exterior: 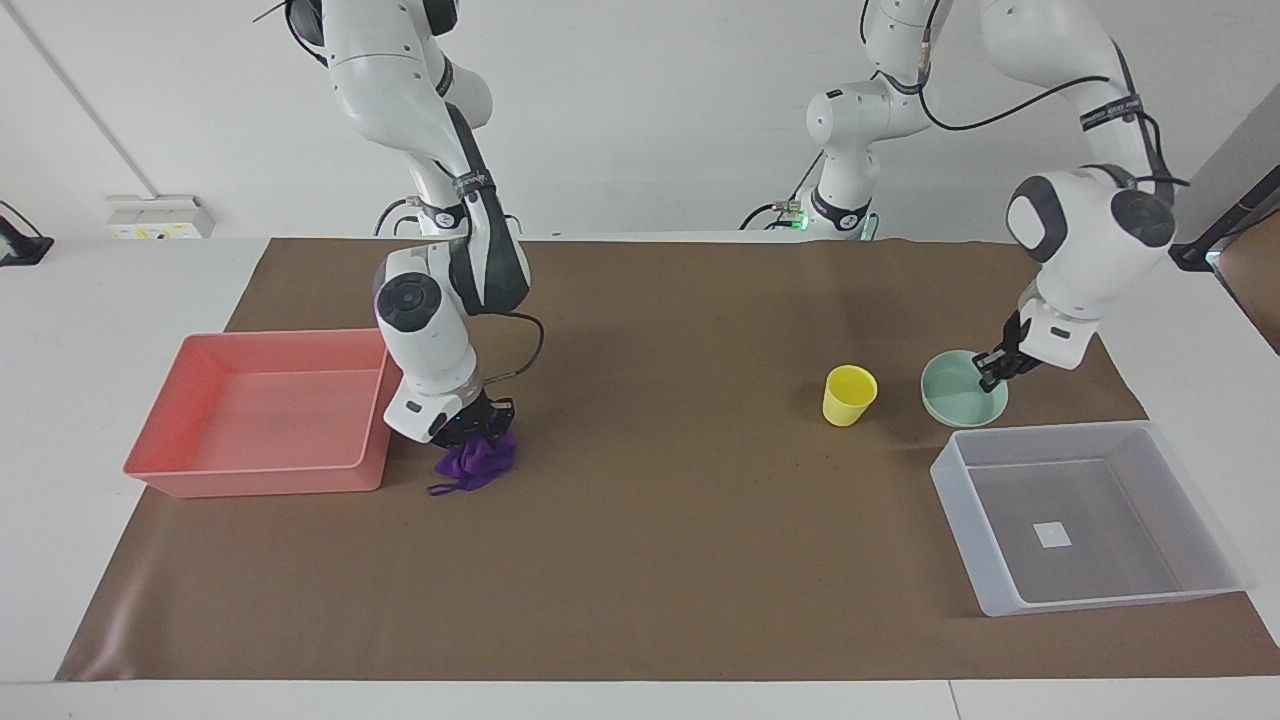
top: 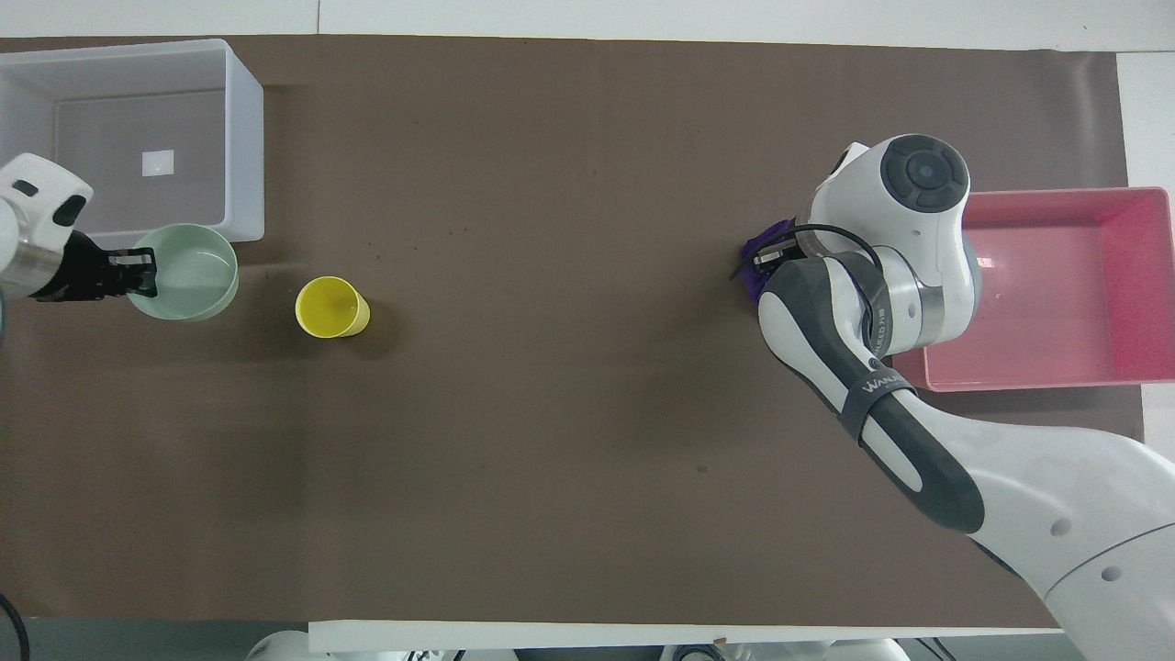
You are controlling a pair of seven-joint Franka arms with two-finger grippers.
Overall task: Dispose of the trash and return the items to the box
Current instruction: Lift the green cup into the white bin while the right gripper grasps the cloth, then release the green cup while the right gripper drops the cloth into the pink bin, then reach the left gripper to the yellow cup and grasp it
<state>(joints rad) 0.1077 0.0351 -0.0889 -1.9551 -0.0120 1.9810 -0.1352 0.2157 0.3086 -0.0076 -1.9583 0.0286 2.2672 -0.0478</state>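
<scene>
The purple cloth [exterior: 478, 463] lies bunched on the brown mat beside the pink tray's corner. My right gripper [exterior: 487, 424] is down on top of it, pressed into the fabric. In the overhead view my right arm covers all but an edge of the cloth [top: 758, 249]. My left gripper [exterior: 993, 376] is shut on the rim of the mint-green bowl [exterior: 957, 396] and holds it tilted, a little above the mat, next to the translucent box [exterior: 1190, 578]. The yellow cup [exterior: 850, 394] stands upright on the mat beside the bowl. The bowl [top: 191, 285], cup [top: 332, 308] and box [top: 243, 138] also show from overhead.
The pink-salmon tray [exterior: 170, 470] stands at the right arm's end of the table. The box, with a white sticker [exterior: 1052, 535] on its floor, stands at the left arm's end. A brown mat [exterior: 660, 560] covers the table.
</scene>
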